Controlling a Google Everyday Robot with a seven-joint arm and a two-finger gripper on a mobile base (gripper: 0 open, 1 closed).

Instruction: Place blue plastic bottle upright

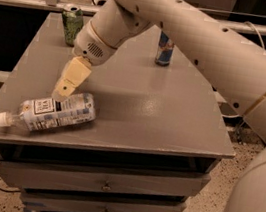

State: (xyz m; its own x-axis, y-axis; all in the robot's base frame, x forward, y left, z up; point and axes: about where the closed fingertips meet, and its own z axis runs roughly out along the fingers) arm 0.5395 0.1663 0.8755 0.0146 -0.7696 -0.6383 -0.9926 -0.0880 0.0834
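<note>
On the grey bench [171,119] the blue plastic bottle [56,111] lies on its side. The gripper [61,92] hangs just above its middle; I cannot tell how wide the jaws are.

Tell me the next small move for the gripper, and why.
Probably lower the gripper slightly onto the blue plastic bottle: it lies on its side near the table's front corner, cap toward that corner, and the gripper hangs right by its upper side.
</note>
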